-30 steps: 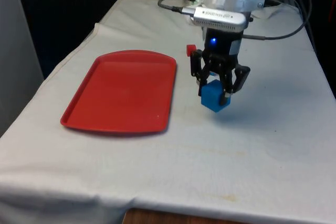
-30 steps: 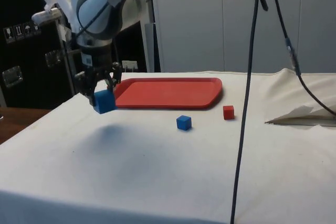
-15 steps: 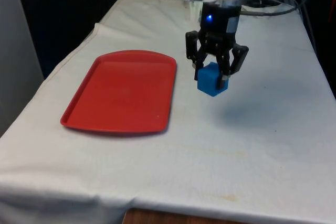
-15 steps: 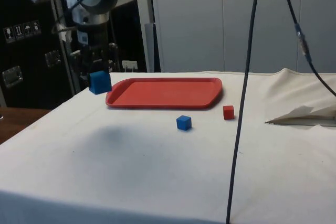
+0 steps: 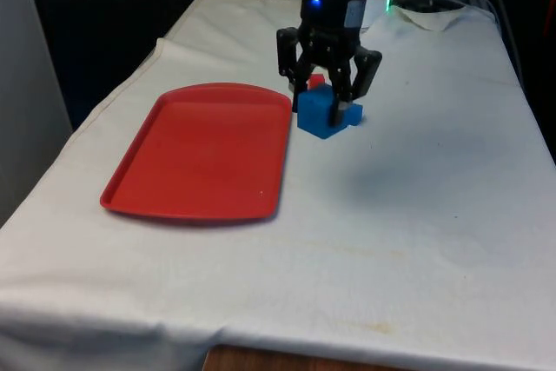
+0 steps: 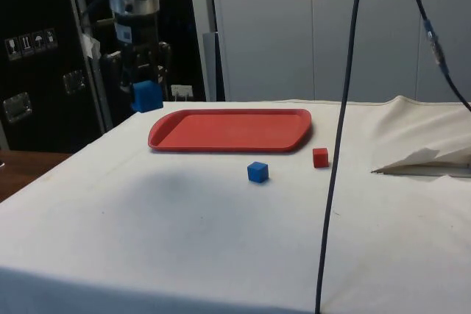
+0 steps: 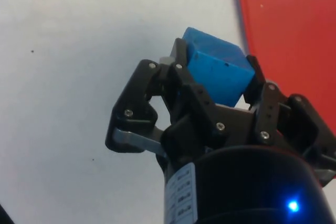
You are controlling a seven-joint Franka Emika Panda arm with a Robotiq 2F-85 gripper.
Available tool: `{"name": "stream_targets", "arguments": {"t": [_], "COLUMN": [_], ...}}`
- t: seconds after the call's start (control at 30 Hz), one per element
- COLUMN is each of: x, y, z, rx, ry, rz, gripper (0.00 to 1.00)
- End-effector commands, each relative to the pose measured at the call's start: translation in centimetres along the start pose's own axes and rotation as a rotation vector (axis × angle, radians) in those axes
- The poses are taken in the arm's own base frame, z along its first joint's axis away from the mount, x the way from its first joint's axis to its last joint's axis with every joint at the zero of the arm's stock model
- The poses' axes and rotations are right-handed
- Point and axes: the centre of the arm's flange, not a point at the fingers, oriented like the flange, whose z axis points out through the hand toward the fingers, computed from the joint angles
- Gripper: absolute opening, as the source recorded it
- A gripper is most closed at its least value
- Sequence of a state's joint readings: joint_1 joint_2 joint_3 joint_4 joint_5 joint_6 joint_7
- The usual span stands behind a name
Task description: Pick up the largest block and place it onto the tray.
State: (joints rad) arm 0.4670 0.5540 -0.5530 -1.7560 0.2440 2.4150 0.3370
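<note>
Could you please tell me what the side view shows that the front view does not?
The side view alone shows the small blue block and the small red block whole, on the cloth, apart and clear of the tray. The front view alone shows the large blue block hanging just off the tray's edge on the front view's right. Both show the gripper holding that block above the table.

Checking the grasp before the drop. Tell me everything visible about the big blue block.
The large blue block is a plain matte cube, solid blue, with no markings. It hangs clear of the white cloth, tilted so one corner points down, clamped between the gripper jaws, which press on opposite faces. Nothing else touches it. In the wrist view it sits just beside the red tray edge, over the cloth, not yet above the tray.
</note>
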Motion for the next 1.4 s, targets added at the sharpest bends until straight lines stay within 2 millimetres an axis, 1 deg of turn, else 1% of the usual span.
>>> {"name": "stream_targets", "arguments": {"t": [0.0,0.07,0.1,0.13,0.23,0.33,0.37,0.4,0.53,0.57,0.63,0.7,0.83,0.93,0.97,1.0,1.03,1.23,1.3,1.33,1.37], "x": [0.0,0.0,0.2,0.0,0.0,-0.1,0.0,-0.1,-0.2,-0.3,-0.2,-0.4,-0.4,-0.5,-0.4,-0.4,-0.4,-0.4,-0.4,-0.4,-0.4], "y": [0.5,1.1,0.6,1.1,2.2,2.9,2.7,3.5,4.5,5.0,4.8,5.9,7.0,8.3,8.6,8.1,8.9,10.5,11.3,11.1,11.6], "z": [-0.3,-0.5,-0.2,-0.5,-0.8,-0.9,-0.7,-0.9,-1.1,-1.1,-0.9,-1.1,-1.1,-0.9,-0.9,-0.8,-0.9,-0.2,0.2,0.2,0.4], "rx": [0.000,-0.003,-0.003,-0.003,-0.004,-0.005,-0.006,-0.007,-0.009,-0.010,-0.011,-0.011,-0.013,-0.017,-0.018,-0.021,-0.018,-0.029,-0.032,-0.041,-0.034], "ry": [0.001,0.003,0.001,0.003,0.002,-0.002,-0.008,-0.004,-0.007,-0.009,-0.018,-0.013,-0.014,-0.017,-0.017,-0.023,-0.017,-0.016,-0.011,-0.019,-0.009], "rz": [-0.006,-0.012,-0.006,-0.012,-0.017,-0.020,-0.017,-0.022,-0.027,-0.029,-0.027,-0.031,-0.036,-0.042,-0.044,-0.040,-0.046,-0.055,-0.058,-0.056,-0.060], "gripper": [0.07,0.07,0.07,0.07,0.07,0.07,0.07,0.07,0.07,0.07,0.07,0.07,0.07,0.07,0.07,0.07,0.07,0.07,0.07,0.07,0.07]}}
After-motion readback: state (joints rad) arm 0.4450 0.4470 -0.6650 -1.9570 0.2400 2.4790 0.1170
